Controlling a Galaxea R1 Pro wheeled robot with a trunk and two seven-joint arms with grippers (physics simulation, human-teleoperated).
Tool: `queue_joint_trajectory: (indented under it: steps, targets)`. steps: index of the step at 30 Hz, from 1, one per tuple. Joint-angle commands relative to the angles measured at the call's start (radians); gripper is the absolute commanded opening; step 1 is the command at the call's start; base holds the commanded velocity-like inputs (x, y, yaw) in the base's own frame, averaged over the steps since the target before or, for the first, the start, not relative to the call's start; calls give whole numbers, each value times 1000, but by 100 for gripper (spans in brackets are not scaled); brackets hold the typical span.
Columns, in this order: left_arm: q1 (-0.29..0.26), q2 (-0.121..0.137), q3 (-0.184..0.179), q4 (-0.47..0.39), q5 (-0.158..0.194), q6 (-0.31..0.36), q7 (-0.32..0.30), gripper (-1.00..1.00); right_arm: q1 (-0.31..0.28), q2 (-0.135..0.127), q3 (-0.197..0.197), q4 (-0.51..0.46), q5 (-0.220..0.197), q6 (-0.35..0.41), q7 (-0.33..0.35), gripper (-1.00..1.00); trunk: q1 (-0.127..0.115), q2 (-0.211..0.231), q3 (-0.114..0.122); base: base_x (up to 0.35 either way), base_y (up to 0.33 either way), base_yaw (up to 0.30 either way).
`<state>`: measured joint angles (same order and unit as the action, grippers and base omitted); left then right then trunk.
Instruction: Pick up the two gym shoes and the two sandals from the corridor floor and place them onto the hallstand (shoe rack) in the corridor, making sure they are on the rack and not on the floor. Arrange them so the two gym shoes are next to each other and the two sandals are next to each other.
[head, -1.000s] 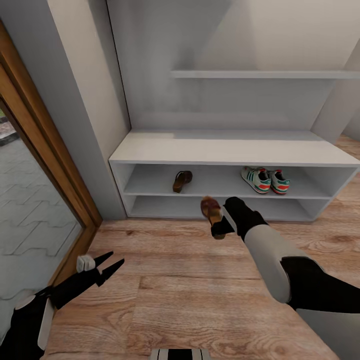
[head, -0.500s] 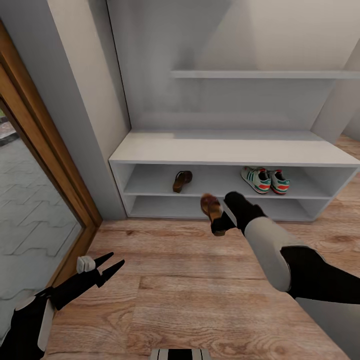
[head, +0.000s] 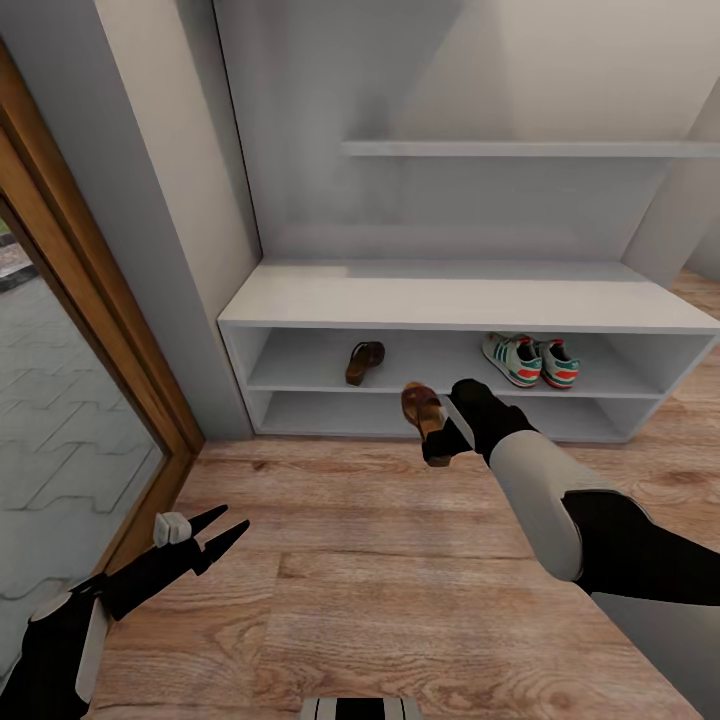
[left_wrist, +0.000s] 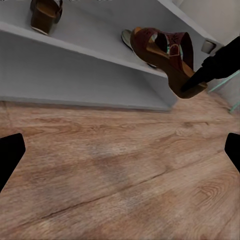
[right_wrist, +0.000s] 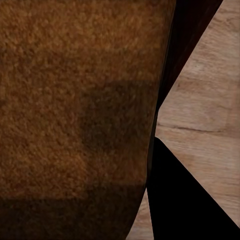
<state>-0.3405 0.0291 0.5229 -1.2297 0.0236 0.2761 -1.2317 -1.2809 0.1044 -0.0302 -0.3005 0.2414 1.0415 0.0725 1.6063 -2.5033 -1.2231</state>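
The held sandal (head: 422, 410) hangs in the air in front of the hallstand (head: 470, 300), clamped at its heel end by the right gripper (head: 445, 440); in the head view its toe end overlaps the front edge of the upper shoe shelf, and we cannot tell from there whether it has reached the shelf or sits just short of it; the left wrist view shows it (left_wrist: 167, 52) tilted, clear of the corridor floor (head: 380, 560), with a black finger (left_wrist: 212, 67) closed against its heel. In the right wrist view the tan footbed (right_wrist: 75, 115) covers most of the picture, so blurred and close that we make out only its colour, with a dark finger (right_wrist: 180, 200) beside it and a strip of floor planks behind.

The second sandal (head: 364, 362) lies on the upper shelf toward its left part; its far end is plainly visible. The two gym shoes (head: 530, 361) sit side by side on the same shelf toward the right, touching or nearly so.

The left gripper (head: 215, 530) hovers low over the floor near the glass door (head: 60, 430), its two pointed fingers spread apart and holding nothing; most of that arm is cut off by the picture's edge.
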Motion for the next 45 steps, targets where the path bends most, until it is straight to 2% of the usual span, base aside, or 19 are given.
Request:
queue_joint_trajectory:
  steps: [1,10,24,43,44,45]
  targets:
    - [0,0,0,0,0,0,0,100,0,0,-1,0,-2,0,-1,-100,0,0,0,0,0,0]
    - [2,0,3,6,8,0,-2,100,10,-2,-1,40,-3,-40,5,-100,0,0,0,0,0,0]
    - [2,0,3,6,5,0,-2,100,8,0,0,-40,-2,-120,3,-100,0,0,0,0,0,0]
    - [2,0,3,6,4,0,-3,100,8,0,-3,-26,-3,-228,0,-100,0,0,0,0,0,0]
    - [2,0,3,6,4,0,-3,100,8,0,-3,-25,-3,-610,0,-100,0,0,0,0,0,0]
    - [2,0,3,6,4,0,-3,100,8,0,-3,-25,-3,-616,0,-100,0,0,0,0,0,0]
